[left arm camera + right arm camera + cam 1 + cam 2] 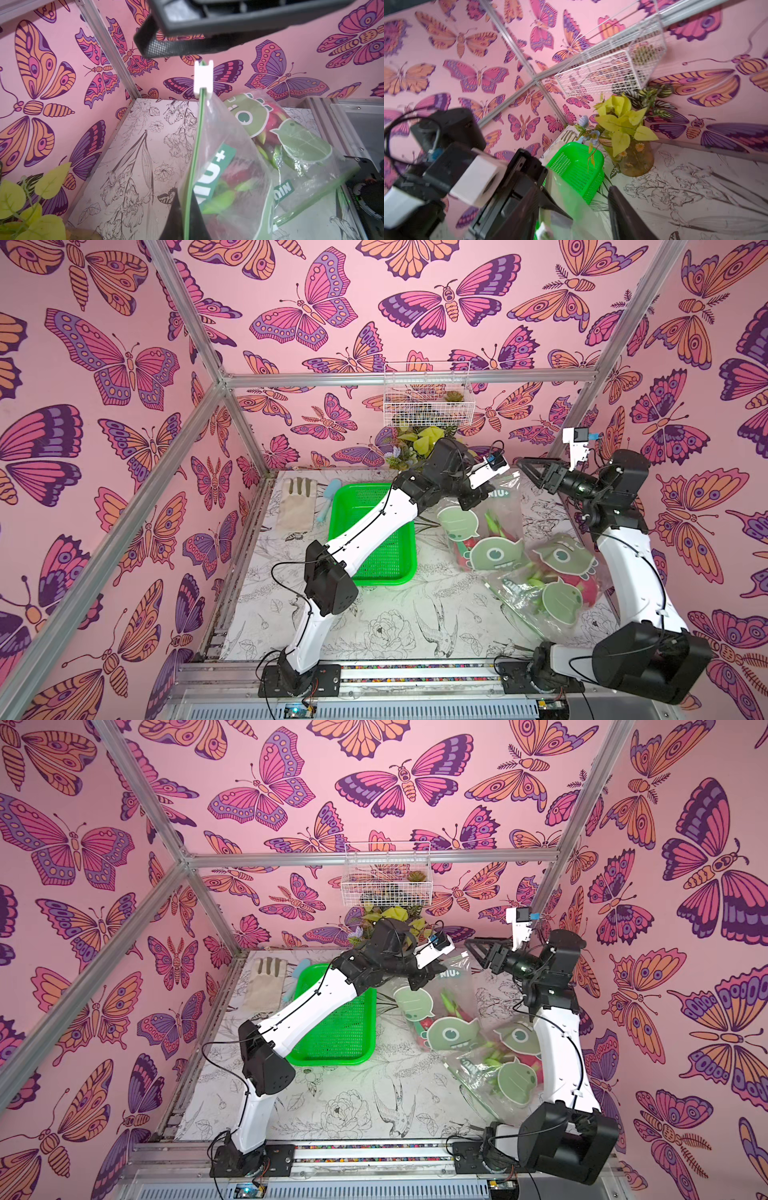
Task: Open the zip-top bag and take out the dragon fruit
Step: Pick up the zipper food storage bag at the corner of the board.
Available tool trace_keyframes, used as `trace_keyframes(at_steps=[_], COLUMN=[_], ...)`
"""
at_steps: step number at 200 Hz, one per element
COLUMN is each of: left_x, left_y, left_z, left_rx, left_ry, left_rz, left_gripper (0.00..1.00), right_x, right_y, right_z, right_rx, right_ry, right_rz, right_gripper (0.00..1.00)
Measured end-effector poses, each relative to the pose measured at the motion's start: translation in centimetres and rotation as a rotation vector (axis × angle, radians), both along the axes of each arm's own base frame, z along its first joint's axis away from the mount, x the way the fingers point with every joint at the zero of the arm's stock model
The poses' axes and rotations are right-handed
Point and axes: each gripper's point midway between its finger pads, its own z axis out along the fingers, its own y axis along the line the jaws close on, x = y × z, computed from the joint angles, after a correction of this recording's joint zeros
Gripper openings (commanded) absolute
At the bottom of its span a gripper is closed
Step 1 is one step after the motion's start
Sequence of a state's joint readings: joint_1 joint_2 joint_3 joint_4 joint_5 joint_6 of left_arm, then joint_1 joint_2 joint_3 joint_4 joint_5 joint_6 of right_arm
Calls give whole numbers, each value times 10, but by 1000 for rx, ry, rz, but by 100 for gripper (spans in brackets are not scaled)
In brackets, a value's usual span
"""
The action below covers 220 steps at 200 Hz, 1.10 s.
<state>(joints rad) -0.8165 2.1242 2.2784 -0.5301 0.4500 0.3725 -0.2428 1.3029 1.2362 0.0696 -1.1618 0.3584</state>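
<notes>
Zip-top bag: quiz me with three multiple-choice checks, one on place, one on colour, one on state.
1. The zip-top bag lies: A in the green tray; B on the table beside the tray; C under the tray.
2. The bag's slider is: A white; B red; C black.
3. The left end effector is: A open over the tray; B shut on the bag's zip edge; C open, touching nothing.
Answers: B, both top views show the bag on the table next to the tray; A, the left wrist view shows a white slider on the green track; B, it pinches the zip edge there.
</notes>
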Motion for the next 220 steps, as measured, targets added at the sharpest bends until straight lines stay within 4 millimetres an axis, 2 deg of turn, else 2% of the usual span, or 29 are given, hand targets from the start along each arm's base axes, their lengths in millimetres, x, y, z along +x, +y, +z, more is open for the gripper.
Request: trace_keyframes(at_steps=[24, 48, 101, 134, 158, 179, 207, 220], left_x=[-6, -9, -21, -26, -29, -31, -34, -34], left_y=[5, 8, 24, 32, 33, 33, 32, 32], left_z=[-7, -9, 7, 17, 12, 7, 6, 6], left_rx=[21, 30, 10, -14, -12, -5, -6, -7], left_ry=[41, 64, 77, 77, 91, 102, 109, 111], left_rz=[-27, -42, -82, -123, -143, -153, -168, -171], left_gripper=[0, 0, 0, 0, 0, 0, 0, 0], right_x=[-19, -30, -54, -56, -55, -58, -62, -62], right_y=[11, 12, 13, 14, 17, 28, 42, 44], right_z=[-13, -22, -31, -40, -48, -52, -55, -56], right_rx=[-93, -162, -211, -208, -203, -194, -177, -174], right_ry=[-128, -217, -359, -404, -409, -414, -412, -408], right_rz=[108, 153, 269, 317, 339, 379, 427, 435], right_gripper=[55, 55, 56, 58, 57, 57, 50, 44])
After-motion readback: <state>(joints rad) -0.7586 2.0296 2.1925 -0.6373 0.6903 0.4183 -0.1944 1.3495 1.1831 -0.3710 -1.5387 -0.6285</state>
